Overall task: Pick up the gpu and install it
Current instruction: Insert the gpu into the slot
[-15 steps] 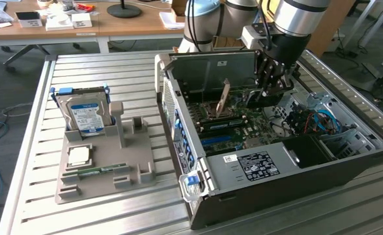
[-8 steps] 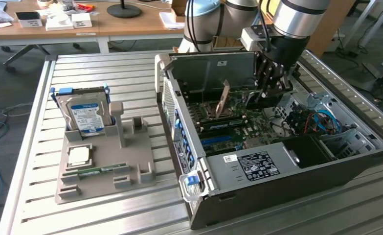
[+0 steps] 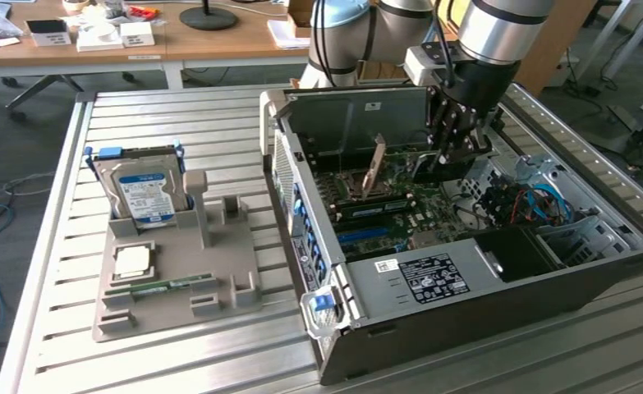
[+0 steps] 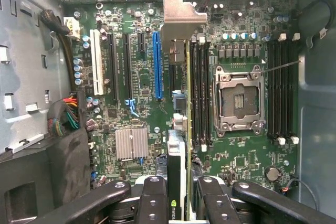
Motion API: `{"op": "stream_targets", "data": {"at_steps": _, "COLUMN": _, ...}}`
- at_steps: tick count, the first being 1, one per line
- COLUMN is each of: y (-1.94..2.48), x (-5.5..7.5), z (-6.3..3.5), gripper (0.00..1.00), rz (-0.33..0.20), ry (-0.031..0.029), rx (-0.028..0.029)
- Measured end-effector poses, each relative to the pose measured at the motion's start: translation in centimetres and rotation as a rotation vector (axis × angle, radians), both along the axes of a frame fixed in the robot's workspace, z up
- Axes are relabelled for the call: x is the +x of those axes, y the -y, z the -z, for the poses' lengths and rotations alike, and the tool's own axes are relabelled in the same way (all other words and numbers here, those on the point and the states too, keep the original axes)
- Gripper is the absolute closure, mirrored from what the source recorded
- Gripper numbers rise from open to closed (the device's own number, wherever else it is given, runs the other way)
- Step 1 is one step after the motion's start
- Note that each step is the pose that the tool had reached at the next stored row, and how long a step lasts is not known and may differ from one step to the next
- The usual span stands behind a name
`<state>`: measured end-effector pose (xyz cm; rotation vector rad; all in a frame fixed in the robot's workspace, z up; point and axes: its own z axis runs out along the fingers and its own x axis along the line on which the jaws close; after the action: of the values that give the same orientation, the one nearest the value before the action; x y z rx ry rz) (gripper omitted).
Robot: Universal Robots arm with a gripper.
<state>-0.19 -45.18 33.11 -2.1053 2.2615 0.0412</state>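
My gripper (image 3: 452, 152) reaches down into the open computer case (image 3: 464, 328) and is shut on the gpu (image 3: 439, 171). In the wrist view the gpu (image 4: 187, 103) shows edge-on, running out from between the black fingers (image 4: 152, 200) of my gripper (image 4: 184, 195) to its silver bracket (image 4: 181, 17). It hangs over the green motherboard (image 4: 136, 119), between the long blue slot (image 4: 157, 66) and the black memory slots (image 4: 202, 93). Whether it touches the board I cannot tell.
The CPU socket (image 4: 239, 98) lies beside the memory slots, with a small silver heatsink (image 4: 131, 144) and a cable bundle (image 4: 65, 116) near the case wall. Outside the case a grey fixture (image 3: 173, 279) holds a hard drive (image 3: 140, 193), a CPU (image 3: 133, 261) and a RAM stick (image 3: 167, 287).
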Motion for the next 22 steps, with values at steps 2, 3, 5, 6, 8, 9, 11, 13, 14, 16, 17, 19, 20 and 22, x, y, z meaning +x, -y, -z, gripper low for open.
{"op": "stream_targets", "data": {"at_steps": 2, "y": 0.00, "x": 0.00, "z": 0.00, "gripper": 0.73, "rz": 0.000, "ry": 0.0000, "rx": 0.0001}}
{"op": "stream_targets", "data": {"at_steps": 3, "y": 0.02, "x": -0.01, "z": 0.01, "gripper": 0.73, "rz": 0.000, "ry": 0.0001, "rx": 0.0006}}
{"op": "stream_targets", "data": {"at_steps": 5, "y": 0.08, "x": -0.03, "z": 0.01, "gripper": 0.73, "rz": 0.000, "ry": 0.0002, "rx": 0.0010}}
{"op": "stream_targets", "data": {"at_steps": 6, "y": 0.14, "x": -0.04, "z": 0.00, "gripper": 0.73, "rz": 0.000, "ry": 0.0002, "rx": 0.0010}}
{"op": "stream_targets", "data": {"at_steps": 8, "y": 0.31, "x": -0.08, "z": 0.01, "gripper": 0.73, "rz": 0.000, "ry": 0.0002, "rx": 0.0010}}
{"op": "stream_targets", "data": {"at_steps": 9, "y": 0.40, "x": -0.07, "z": 0.01, "gripper": 0.73, "rz": 0.000, "ry": 0.0002, "rx": 0.0010}}
{"op": "stream_targets", "data": {"at_steps": 11, "y": 0.55, "x": -0.08, "z": 0.02, "gripper": 0.73, "rz": 0.000, "ry": 0.0002, "rx": 0.0010}}
{"op": "stream_targets", "data": {"at_steps": 13, "y": 0.59, "x": -0.08, "z": 0.03, "gripper": 0.73, "rz": 0.000, "ry": 0.0002, "rx": 0.0011}}
{"op": "stream_targets", "data": {"at_steps": 14, "y": 0.59, "x": -0.08, "z": 0.02, "gripper": 0.73, "rz": 0.000, "ry": 0.0002, "rx": 0.0011}}
{"op": "stream_targets", "data": {"at_steps": 16, "y": 0.60, "x": -0.08, "z": 0.02, "gripper": 0.73, "rz": 0.000, "ry": 0.0002, "rx": 0.0010}}
{"op": "stream_targets", "data": {"at_steps": 17, "y": 0.60, "x": -0.08, "z": 0.02, "gripper": 0.73, "rz": 0.000, "ry": 0.0002, "rx": 0.0010}}
{"op": "stream_targets", "data": {"at_steps": 19, "y": 0.60, "x": -0.08, "z": 0.02, "gripper": 0.73, "rz": 0.000, "ry": 0.0002, "rx": 0.0010}}
{"op": "stream_targets", "data": {"at_steps": 20, "y": 0.60, "x": -0.08, "z": 0.03, "gripper": 0.73, "rz": 0.000, "ry": 0.0002, "rx": 0.0009}}
{"op": "stream_targets", "data": {"at_steps": 22, "y": 0.60, "x": -0.09, "z": 0.10, "gripper": 0.73, "rz": 0.000, "ry": 0.0002, "rx": 0.0011}}
